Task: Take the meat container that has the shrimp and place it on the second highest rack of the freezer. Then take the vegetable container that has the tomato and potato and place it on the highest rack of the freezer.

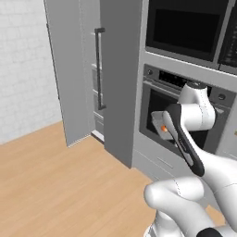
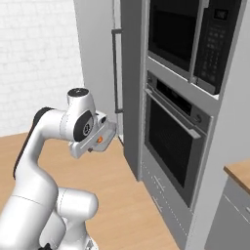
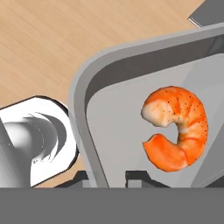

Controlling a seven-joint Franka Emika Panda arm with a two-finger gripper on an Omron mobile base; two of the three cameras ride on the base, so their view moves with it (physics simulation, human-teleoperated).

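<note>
Pinching one rim of the small rectangular grey metal tray (image 3: pixel 131 109), the two-finger gripper (image 3: pixel 111 177) carries it beside the tall grey freezer (image 1: pixel 78 69), where tilting could spill the curled orange shrimp (image 3: pixel 177 127).

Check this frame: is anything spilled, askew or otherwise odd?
Nothing stands out. The shrimp lies inside the meat container, whose rim the gripper clamps, and the freezer door is open.
</note>
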